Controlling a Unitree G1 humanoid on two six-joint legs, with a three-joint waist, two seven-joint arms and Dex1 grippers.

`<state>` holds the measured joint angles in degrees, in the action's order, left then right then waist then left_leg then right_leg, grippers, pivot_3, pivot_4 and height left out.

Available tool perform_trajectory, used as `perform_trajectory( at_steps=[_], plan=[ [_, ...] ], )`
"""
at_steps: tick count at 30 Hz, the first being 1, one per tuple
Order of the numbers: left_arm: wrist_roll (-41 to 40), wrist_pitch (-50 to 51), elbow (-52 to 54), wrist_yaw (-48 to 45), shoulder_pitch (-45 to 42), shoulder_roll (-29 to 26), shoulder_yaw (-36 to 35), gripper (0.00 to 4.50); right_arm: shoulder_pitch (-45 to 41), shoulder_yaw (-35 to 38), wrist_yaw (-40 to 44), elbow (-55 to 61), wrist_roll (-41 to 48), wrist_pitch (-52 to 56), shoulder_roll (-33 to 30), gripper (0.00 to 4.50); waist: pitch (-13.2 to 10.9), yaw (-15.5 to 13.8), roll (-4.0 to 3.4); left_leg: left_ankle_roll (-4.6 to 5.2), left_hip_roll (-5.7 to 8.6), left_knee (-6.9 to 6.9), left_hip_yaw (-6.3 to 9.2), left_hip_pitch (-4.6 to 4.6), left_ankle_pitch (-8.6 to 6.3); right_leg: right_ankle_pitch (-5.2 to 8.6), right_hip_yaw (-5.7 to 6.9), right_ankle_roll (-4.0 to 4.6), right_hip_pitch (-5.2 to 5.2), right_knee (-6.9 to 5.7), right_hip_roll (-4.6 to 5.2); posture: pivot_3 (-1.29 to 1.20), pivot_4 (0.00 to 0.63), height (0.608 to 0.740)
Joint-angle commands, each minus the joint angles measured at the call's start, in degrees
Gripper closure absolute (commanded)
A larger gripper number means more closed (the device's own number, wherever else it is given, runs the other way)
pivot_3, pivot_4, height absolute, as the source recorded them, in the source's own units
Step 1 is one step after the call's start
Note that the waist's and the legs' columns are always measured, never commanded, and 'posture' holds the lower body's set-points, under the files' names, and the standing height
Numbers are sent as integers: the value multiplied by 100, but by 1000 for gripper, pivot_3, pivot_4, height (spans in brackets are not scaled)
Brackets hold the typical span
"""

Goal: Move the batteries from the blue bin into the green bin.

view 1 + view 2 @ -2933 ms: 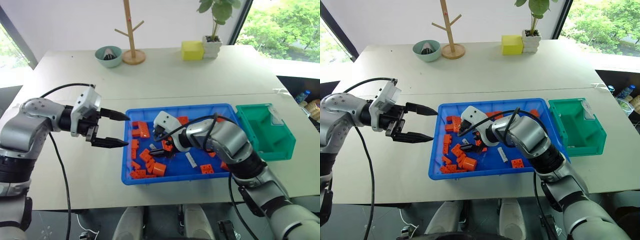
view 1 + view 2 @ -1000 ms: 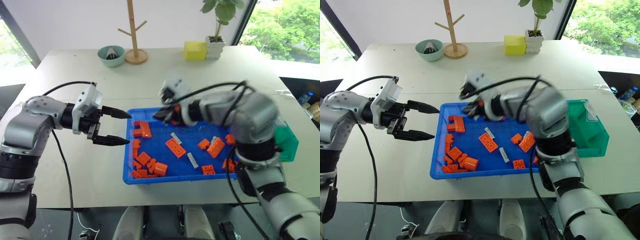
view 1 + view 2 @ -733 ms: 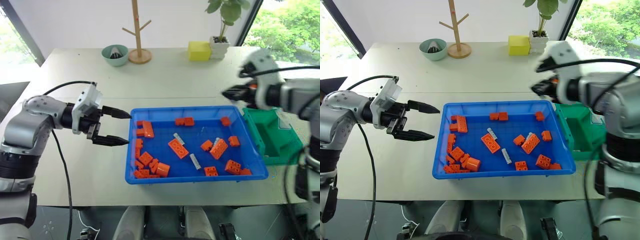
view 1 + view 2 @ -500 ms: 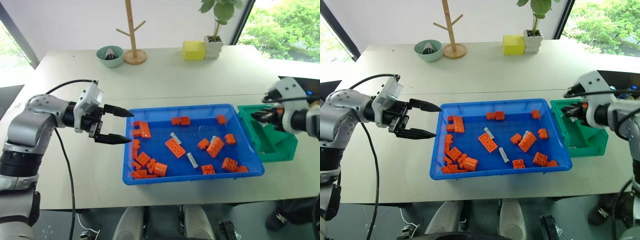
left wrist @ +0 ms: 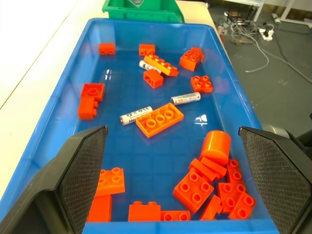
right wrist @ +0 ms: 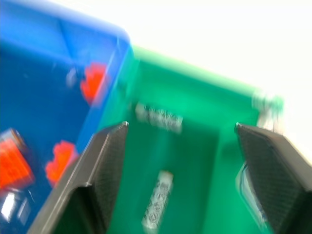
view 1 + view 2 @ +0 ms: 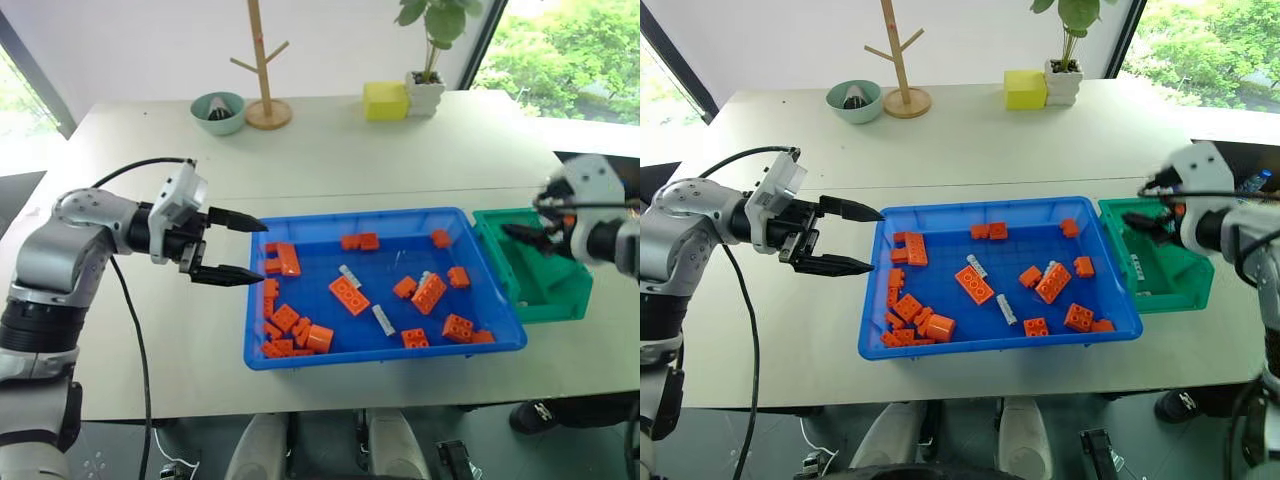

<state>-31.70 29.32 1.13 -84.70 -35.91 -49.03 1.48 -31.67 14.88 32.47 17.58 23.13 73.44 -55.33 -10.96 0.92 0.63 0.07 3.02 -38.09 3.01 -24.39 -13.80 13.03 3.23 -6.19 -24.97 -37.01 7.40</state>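
Our left gripper (image 7: 236, 248) hangs spread and empty just left of the blue bin (image 7: 255, 300), where three batteries (image 5: 136, 115) lie among orange bricks (image 7: 349, 296). Our right gripper (image 6: 180, 161) hangs spread over the green bin (image 7: 570, 305), with two batteries (image 6: 158, 200) on its floor.

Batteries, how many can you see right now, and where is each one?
5: three in the blue bin, one beside a flat brick, one mid-bin, one farther back; two in the green bin. Bricks may hide others.
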Motion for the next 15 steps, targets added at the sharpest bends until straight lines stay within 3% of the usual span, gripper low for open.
perform_trajectory(
  at_steps=[1, 5, 10, 15],
  plan=[
    [-13, -15, 61, 5, -132, -29, -63, 0, -706, -284, -250, 560, 320, 535, 564, 930, 0, -2, 2, 0, -2, 0, 3, 0, 0, 0, 1, 0, 1, 1, -2, 0, 150, 702],
    [2, -4, 39, 5, -190, 9, -27, 0, -946, -889, -576, 1030, 535, 1146, 1707, 930, 1, -29, 5, 0, -1, 0, 7, -3, 0, 0, 1, 0, 1, 2, -2, 0, 150, 702],
    [36, -19, -21, -14, -253, 23, -8, 0, -686, -1699, -942, 911, 386, 1070, 2541, 930, 0, -44, 6, 0, 13, -4, 8, -7, 0, -1, 2, -2, 3, 1, 7, 0, 150, 702],
    [8, 20, 13, -8, -257, -17, -57, 0, -572, -2326, -985, 542, 107, 467, 2592, 930, 0, -13, 5, 0, 14, -4, 9, -2, 0, -1, 2, -2, 2, -6, 4, 0, 150, 702]
  ],
)
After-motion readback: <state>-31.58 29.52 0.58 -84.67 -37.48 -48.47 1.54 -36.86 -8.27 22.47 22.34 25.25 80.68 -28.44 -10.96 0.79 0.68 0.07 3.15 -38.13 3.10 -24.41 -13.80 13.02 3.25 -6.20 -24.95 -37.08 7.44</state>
